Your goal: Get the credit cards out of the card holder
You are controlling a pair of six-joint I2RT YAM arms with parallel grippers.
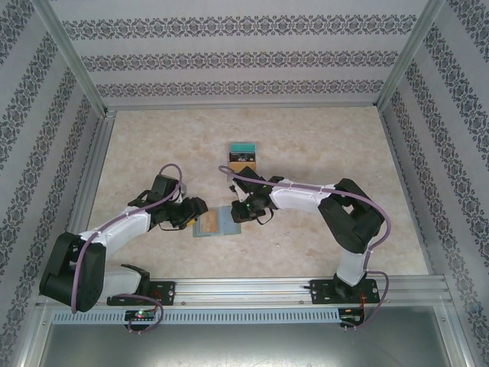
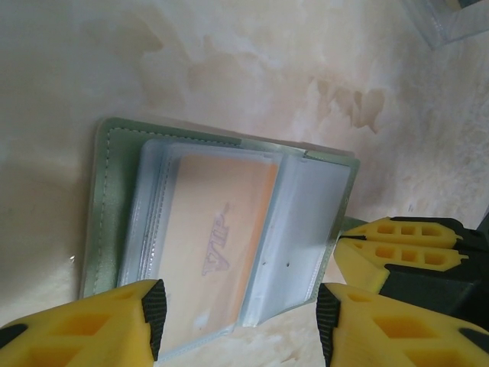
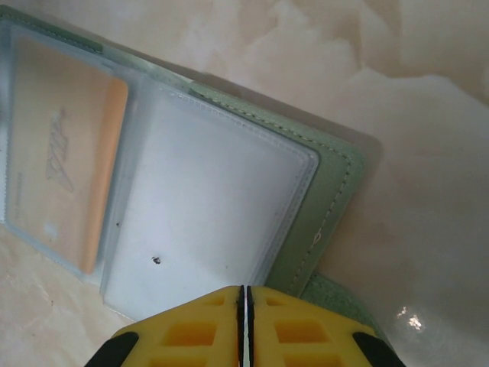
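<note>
Entry 1: orange credit card (image 2: 218, 229), lying in a clear pocket (image 2: 302, 222) of the open card holder (image 2: 103, 206). It carries a pale slanted logo at mid-face, blurred by the plastic. It possibly reads "VISA", but that is uncertain. A small pale mark near one end is illegible.

Entry 2: teal and dark cards (image 1: 243, 157), standing far across the counter (image 1: 328, 145). There is pale print on the dark face, too small to read.
</note>
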